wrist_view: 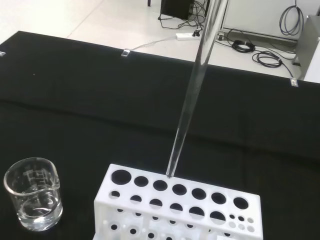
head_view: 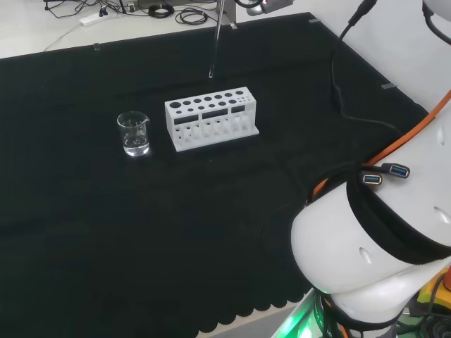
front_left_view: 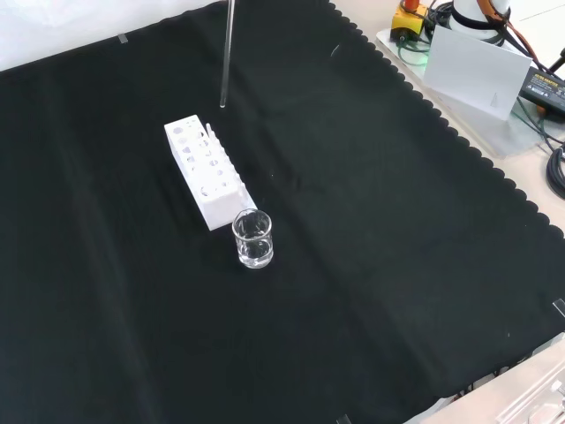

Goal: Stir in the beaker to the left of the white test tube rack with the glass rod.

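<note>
I have the long clear glass rod (head_view: 214,42) hanging upright in the air, its top running out past the upper edge of the head and front views, so I cannot tell how the hand is set on it; I judge only that something above is carrying it. Its lower tip sits above the cloth just behind the white test tube rack with rows of round holes (head_view: 211,118), clear of the rack top as the wrist view has it. The small clear glass beaker with a spout (head_view: 133,134), holding a little clear liquid, stands on the black cloth (head_view: 106,232) off the rack's end, well apart from the rod tip. So I read this as the carry step: the rod is lifted but not yet over the beaker. Next I need to travel past the rack's end, centre the tip above the beaker's mouth, then lower it without clipping the rim.
</note>
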Available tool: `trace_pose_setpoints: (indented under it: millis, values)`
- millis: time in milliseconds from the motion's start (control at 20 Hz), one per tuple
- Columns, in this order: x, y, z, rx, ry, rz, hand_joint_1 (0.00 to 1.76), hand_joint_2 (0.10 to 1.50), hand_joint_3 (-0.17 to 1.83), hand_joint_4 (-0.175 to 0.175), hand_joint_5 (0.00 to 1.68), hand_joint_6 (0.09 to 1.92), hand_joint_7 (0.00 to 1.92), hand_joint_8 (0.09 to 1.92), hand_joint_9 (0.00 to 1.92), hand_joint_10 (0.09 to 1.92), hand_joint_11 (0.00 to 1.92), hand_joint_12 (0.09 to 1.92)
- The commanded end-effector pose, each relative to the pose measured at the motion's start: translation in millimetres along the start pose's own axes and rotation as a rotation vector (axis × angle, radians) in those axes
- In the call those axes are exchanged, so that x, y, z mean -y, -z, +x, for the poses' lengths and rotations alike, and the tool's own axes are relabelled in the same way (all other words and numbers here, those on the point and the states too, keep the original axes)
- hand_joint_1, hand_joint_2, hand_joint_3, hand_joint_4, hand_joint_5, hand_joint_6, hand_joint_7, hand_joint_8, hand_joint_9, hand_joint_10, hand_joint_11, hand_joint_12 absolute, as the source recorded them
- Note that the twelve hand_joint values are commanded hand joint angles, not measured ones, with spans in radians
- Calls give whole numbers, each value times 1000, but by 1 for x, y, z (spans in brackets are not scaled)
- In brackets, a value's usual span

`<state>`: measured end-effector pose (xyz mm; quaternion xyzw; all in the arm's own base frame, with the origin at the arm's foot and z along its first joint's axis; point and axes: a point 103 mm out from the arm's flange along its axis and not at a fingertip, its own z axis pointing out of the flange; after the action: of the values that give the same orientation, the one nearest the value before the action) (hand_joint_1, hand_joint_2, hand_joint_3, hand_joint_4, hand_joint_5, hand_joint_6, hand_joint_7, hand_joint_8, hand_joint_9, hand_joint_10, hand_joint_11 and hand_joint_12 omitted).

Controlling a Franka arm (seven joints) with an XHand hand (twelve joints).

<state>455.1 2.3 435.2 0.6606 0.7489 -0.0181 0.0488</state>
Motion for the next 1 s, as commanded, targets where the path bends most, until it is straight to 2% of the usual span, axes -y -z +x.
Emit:
trace_pose_setpoints:
  millis: [50, 350, 700, 1000]
  values:
    - [3, 1, -2, -14, 6, -6, 1503, 1124, 0, -175, 865, 883, 730, 1292, 892, 1484, 960, 1044]
    - [0, -1, 2, -7, 1, 6, 1503, 1124, 0, -175, 866, 883, 731, 1290, 892, 1484, 960, 1043]
    - [-9, 1, 25, -10, 35, 0, 1503, 1123, 0, -175, 869, 882, 733, 1288, 893, 1483, 960, 1042]
    - [-21, 6, 57, -24, 115, 6, 1503, 1122, 0, -175, 870, 880, 735, 1285, 893, 1482, 961, 1041]
